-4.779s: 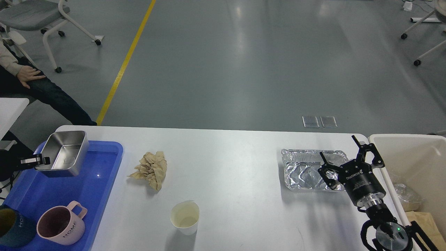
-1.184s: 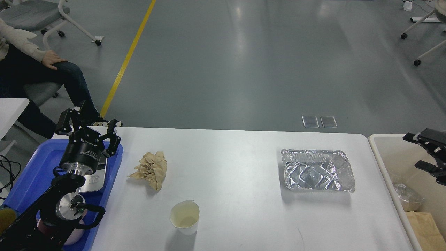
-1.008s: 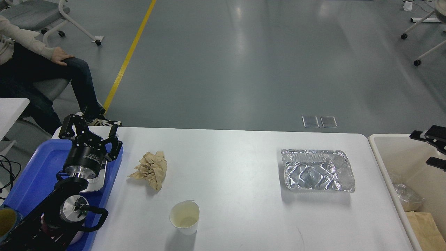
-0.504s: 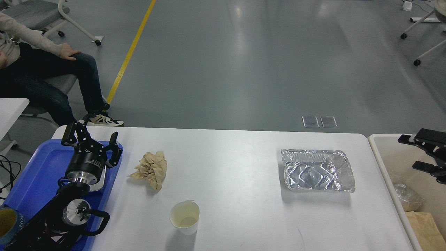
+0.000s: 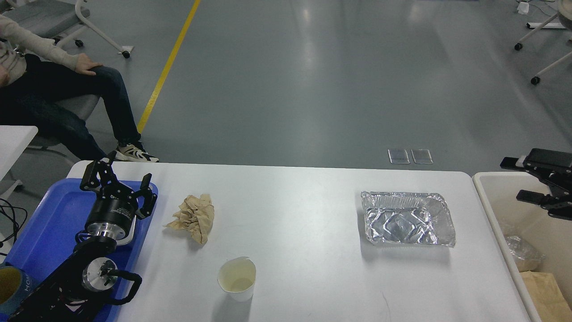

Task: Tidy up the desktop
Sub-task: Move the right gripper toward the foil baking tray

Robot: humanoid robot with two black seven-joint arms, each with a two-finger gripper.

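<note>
The left gripper (image 5: 119, 184) hangs over the far right corner of the blue tray (image 5: 40, 232), jaws spread and empty. If it swings right for the napkin (image 5: 192, 217) from here, a finger could clip the tray's raised rim and shove the tray, or rattle the steel box (image 5: 129, 232) half hidden under the wrist. The napkin is a loose, light crumple, so a shallow pinch may lift only a fold and let the rest drag. Nearer the front edge stands a paper cup (image 5: 237, 277), upright and apparently empty; an arm sweeping low past it would likely tip it. Further right, the foil tray (image 5: 407, 220) looks thin and creased, and a hard squeeze would buckle its wall. The right gripper (image 5: 529, 179) hovers over the bin (image 5: 491, 210), fingers parted with nothing between them; coming back for the foil it could catch the bin's rim.

The desktop (image 5: 304, 205) fills the lower half of the view between tray and bin: white, matte, rounded at the far corners, with three loose items on it, so tidying looks unfinished
</note>
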